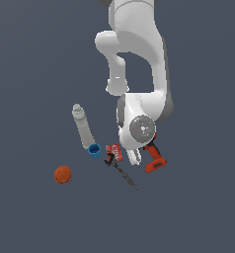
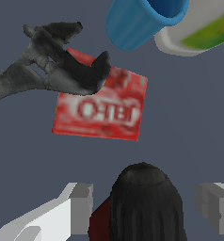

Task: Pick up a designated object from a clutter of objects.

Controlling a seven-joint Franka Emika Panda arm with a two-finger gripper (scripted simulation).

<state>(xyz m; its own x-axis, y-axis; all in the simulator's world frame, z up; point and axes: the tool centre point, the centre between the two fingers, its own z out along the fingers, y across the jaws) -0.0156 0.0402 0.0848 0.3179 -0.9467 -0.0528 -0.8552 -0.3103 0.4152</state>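
1. You are looking at the red-orange drill lying on the dark bench, partly tucked under the white arm, toward the exterior view's right of the clutter. Its blocky base is pointing to the lower right in that view.
2. In the wrist view the drill's black nose is sitting between the two fingers, with a sliver of dark red showing beside it.
3. Your gripper is hanging low over the drill with its fingers spread apart; they are flanking the nose with a gap showing on each side, not clamping it.
4. Just beside the drill, the red packet is lying flat on the bench, white lettering on its face.
5. The thin dark tool is resting across one corner of the packet; in the exterior view it is trailing away to the lower right.
6. The small blue cup is sitting just past the packet, near the base end of the pale grey bottle, which is lying on its side.
7. The orange ball is sitting well apart from the rest, at the exterior view's left.
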